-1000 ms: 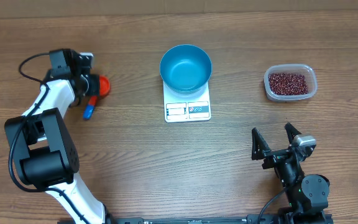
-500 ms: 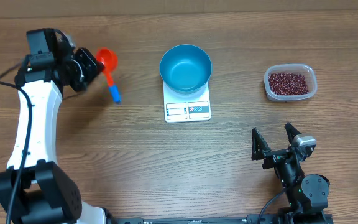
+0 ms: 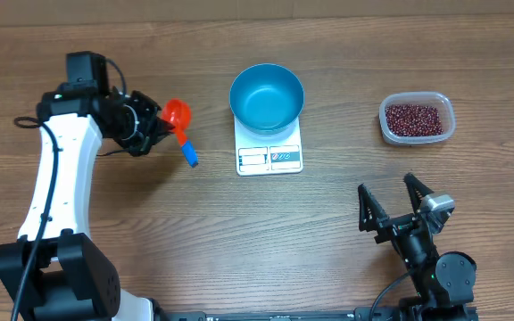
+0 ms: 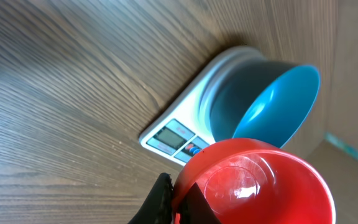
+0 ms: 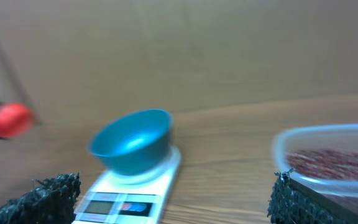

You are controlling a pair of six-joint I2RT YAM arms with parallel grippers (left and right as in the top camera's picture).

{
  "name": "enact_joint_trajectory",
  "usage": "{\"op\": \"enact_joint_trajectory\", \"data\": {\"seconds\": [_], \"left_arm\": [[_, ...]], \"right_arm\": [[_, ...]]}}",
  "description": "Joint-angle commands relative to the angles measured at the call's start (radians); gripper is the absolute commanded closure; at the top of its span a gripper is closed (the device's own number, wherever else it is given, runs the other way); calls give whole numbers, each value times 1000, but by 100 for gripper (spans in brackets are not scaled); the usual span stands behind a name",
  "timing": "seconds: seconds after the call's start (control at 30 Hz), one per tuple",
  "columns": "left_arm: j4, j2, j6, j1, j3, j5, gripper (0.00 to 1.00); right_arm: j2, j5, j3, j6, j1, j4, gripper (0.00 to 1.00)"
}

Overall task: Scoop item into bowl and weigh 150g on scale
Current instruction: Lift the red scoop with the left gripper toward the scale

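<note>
The scale (image 3: 269,153) lies on the table (image 3: 239,232) with its display edge toward the robot. The bowl (image 3: 267,96) sits on the far part of its platform and has nothing in it. Well to the right of the scale, a tub (image 3: 385,120) holds the beans (image 3: 413,119), all of them inside it in a loose heap.

To the left of the scale, near but apart from it, the left gripper (image 3: 157,127) is clenched on a scoop (image 3: 178,114). The scoop's red cup is on the far side and its blue handle slants toward the robot and the scale. Its fingers seem to pinch just where cup meets handle, though the overhead view is too small to be sure. In the left wrist view the cup is open toward the camera and bare inside.

The right gripper (image 3: 387,189) stands on the near side of the scale and off to its right, well apart from it. Its fingers are spread wide and grasp nothing.
</note>
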Motion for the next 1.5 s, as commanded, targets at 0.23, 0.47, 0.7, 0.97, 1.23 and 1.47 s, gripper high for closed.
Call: {"op": "enact_joint_trajectory", "data": {"seconds": [0.23,0.47,0.7,0.97,1.23,1.47], "left_arm": [[-3,-10,-24,-71,7,-9,95],[13,-59,-40,-72,7,-87,96],[-14,-103,-177,-85,7,-198,95],[-9,-103,-314,-198,7,-350,96],[16,-103,-433,-295,7,-431,96],[16,-103,-530,-295,7,-372,96]], "right_arm": [[-8,-280,-3,203,6,15,0],[-8,-294,-3,335,6,4,0],[-8,-293,0,460,6,-13,0],[41,-304,57,491,6,-40,0],[339,-379,268,463,6,-43,0],[692,-531,479,457,6,-18,0]]}}
